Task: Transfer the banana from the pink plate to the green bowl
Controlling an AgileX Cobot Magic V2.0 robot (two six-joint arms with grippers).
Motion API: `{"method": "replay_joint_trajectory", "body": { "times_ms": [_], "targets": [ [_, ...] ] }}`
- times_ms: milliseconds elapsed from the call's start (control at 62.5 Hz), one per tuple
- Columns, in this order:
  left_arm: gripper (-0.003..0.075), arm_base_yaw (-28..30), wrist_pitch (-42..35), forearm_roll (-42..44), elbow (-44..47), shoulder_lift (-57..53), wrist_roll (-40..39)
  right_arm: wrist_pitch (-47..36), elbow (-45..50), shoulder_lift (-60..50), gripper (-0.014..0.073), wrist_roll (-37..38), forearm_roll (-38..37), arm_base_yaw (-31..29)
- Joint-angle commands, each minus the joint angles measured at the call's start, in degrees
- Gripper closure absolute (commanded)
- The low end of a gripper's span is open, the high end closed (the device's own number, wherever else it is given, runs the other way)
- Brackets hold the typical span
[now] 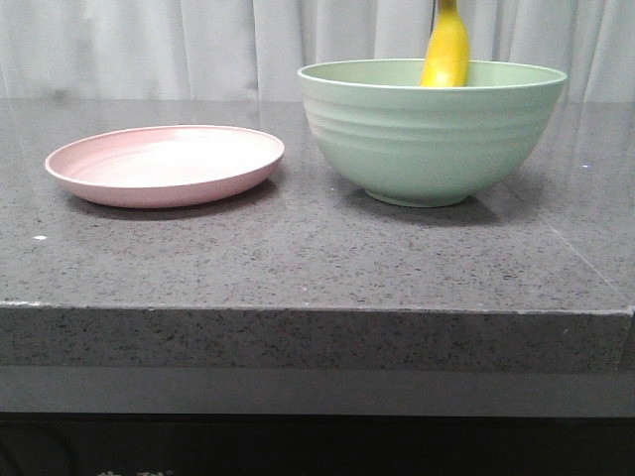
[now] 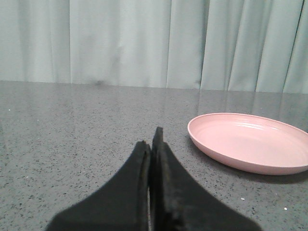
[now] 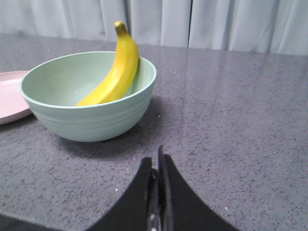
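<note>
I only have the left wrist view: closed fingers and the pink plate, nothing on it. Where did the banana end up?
Observer: The banana lies inside the green bowl, leaning on the wall with its stem poking above the rim.
Operator: Is the right gripper holding it?
Observer: No. The right gripper is shut on nothing, over bare counter, apart from the bowl.
Operator: Where does the bowl sit relative to my plate?
Observer: In the front view the bowl is to the right of the pink plate, with a gap between them; they do not touch.
</note>
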Motion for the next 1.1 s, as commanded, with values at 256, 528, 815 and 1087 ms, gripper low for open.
{"method": "replay_joint_trajectory", "body": {
  "times_ms": [256, 528, 815, 1087],
  "targets": [
    [0.0738, -0.33, -4.8, -0.01, 0.33, -1.37, -0.46, -17.98, 9.93, -6.98, 0.0662, 15.54, -13.55, -0.37],
    [0.0738, -0.33, -4.8, -0.01, 0.33, -1.37, -0.46, -21.1, 16.96, -9.58, 0.0662, 15.54, -13.55, -2.94],
    [0.0738, -0.33, -4.8, -0.01, 0.33, -1.37, -0.46, -23.59, 19.53, -9.58, 0.0662, 15.54, -14.5, -3.68],
    [0.0738, -0.33, -4.8, -0.01, 0.33, -1.37, -0.46, -28.06, 19.53, -9.58, 0.0662, 15.54, -14.5, -3.68]
  ]
}}
